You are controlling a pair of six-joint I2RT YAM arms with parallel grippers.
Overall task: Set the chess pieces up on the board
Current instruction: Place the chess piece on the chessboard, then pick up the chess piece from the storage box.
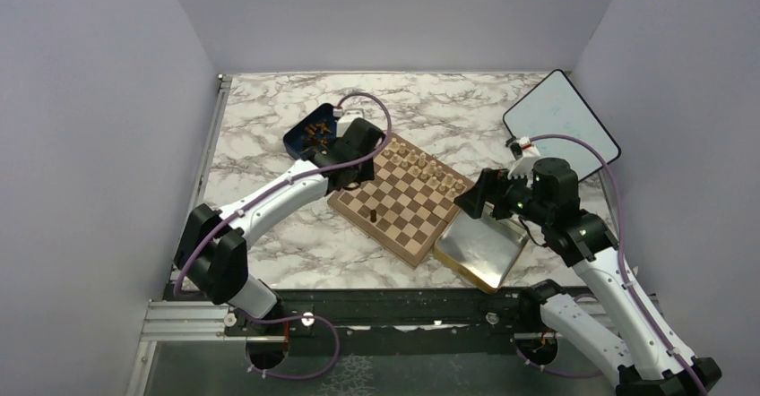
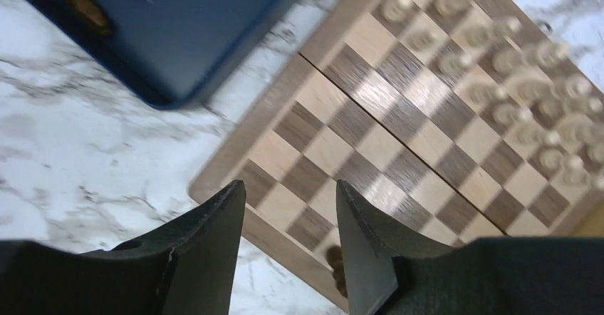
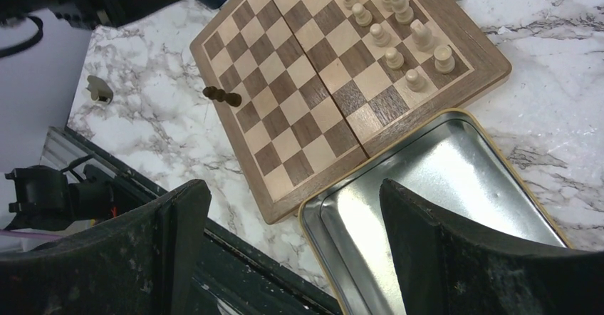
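Square wooden chessboard (image 1: 408,203), tan and dark brown checks, brown border, on the marble tabletop (image 1: 269,109). Pale beige wooden chessmen (image 1: 428,170) fill the two ranks along one side of the board. The opposite side is nearly bare: one tiny dark brown wooden chessman (image 1: 369,214) stands on the edge rank, apparently upright. The other dark brown chessmen (image 1: 315,129) are heaped in a dark blue square box (image 1: 300,141) just off one of the board's side edges, with marble showing between. Their poses are too blurred to read.

Left jaws: spread, nothing between them, hanging over the board's border on the box side. Right jaws: spread wide, empty, above a gold-rimmed metal tray (image 1: 481,248) lying right against the board's other side edge.

Likely step: fetch the next dark man from the box.
- Pick a piece at the fringe of the heap, not the middle, since pinching two at once is the risk.
- Close low on the body and lift straight up before travelling to the board.
- Set it down centred on an edge-rank square, clear of the man already standing.
- Let go only once the base sits flat, as such small pieces would probably tip at a nudge.
- The right arm (image 1: 591,244) is best kept off the board.
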